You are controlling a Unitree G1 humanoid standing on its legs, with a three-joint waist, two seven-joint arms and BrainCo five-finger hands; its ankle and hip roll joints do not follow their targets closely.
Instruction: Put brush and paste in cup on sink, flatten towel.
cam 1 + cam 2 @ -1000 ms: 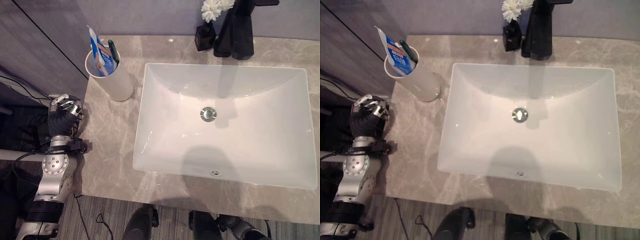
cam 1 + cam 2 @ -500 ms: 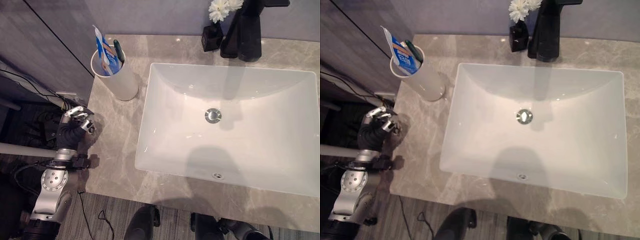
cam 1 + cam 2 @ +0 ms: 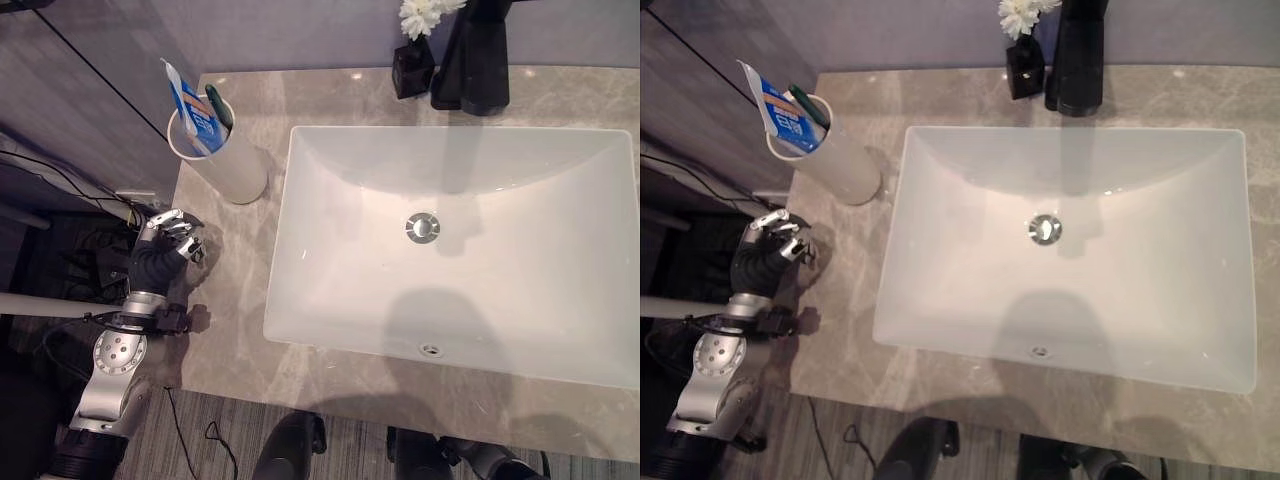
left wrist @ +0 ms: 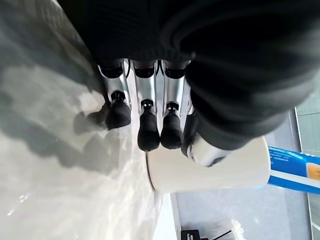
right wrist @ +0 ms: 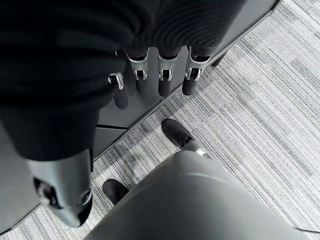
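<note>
Our left hand (image 3: pixel 160 255) hung at the left edge of the marble counter (image 3: pixel 230 290), short of the white cup (image 3: pixel 225 160), with its fingers (image 4: pixel 148 132) curled nearly shut, holding nothing. From the left wrist view we saw the dark tips pointing toward the cup's base, apart from it, with the counter's surface beside them. Our right hand (image 5: pixel 150 80) hung low over the striped grey floor (image 5: pixel 280 100), fingers loose and empty, near our own dark feet (image 5: pixel 177 132).

We found the toothpaste tube (image 3: pixel 192 110), blue and white, already standing in the cup, leaning toward the cup's left rim, and the toothbrush (image 3: pixel 222 105) with its dark green handle upright next to it. The cup stood on the counter just beside the left rim of the white basin (image 3: pixel 450 240), near the counter's back left corner. Behind the basin stood the black tap (image 3: pixel 480 60) and a small black vase with white flowers (image 3: pixel 415 50). We could not find a towel anywhere on the counter, so we judged the cup part done and the towel step still to come.

What worried us was the cup: tall, light-looking, and loaded with a tube that overhung one side. Had we swung the left hand forward or sideways carelessly, we thought the fingers could have clipped its wall and tipped it, spilling tube and brush into the basin or off the counter's edge.
</note>
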